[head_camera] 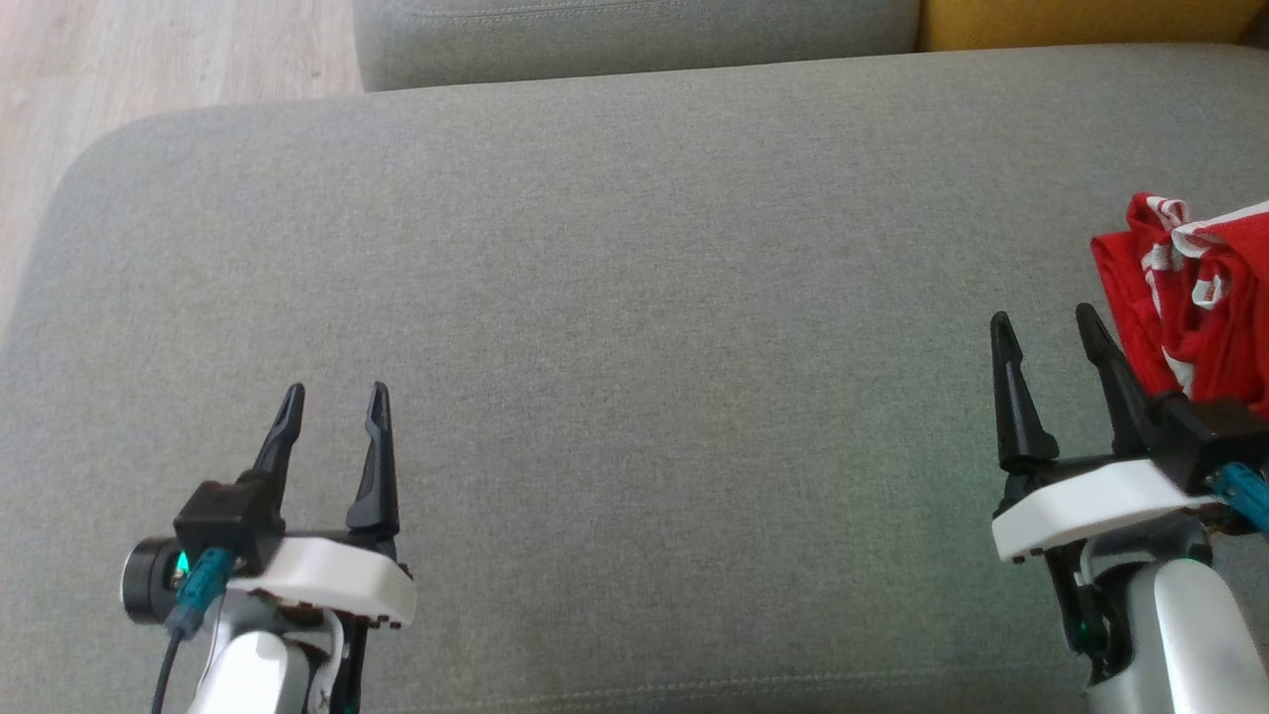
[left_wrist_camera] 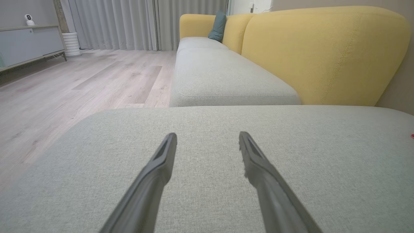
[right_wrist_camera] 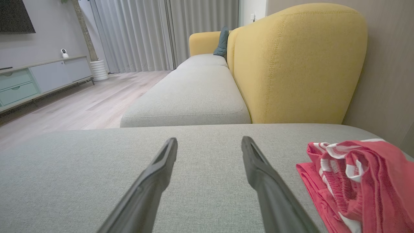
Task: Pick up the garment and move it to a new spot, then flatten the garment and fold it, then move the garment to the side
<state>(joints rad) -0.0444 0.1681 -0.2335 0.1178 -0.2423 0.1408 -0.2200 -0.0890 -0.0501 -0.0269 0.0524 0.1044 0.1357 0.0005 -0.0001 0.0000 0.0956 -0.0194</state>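
Just right of the right gripper (head_camera: 1041, 315), jaws apart like the left gripper (head_camera: 337, 389), the red garment (head_camera: 1130, 283) lies bunched, axis unclear.

Red garment (head_camera: 1195, 293) with white trim — bunched, loosely folded — lying at the cushion's (head_camera: 634, 347) right edge.

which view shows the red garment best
Right wrist view: the red garment lies bunched on the cushion, close up. The head view crops it at the edge; the left wrist view catches a red speck.
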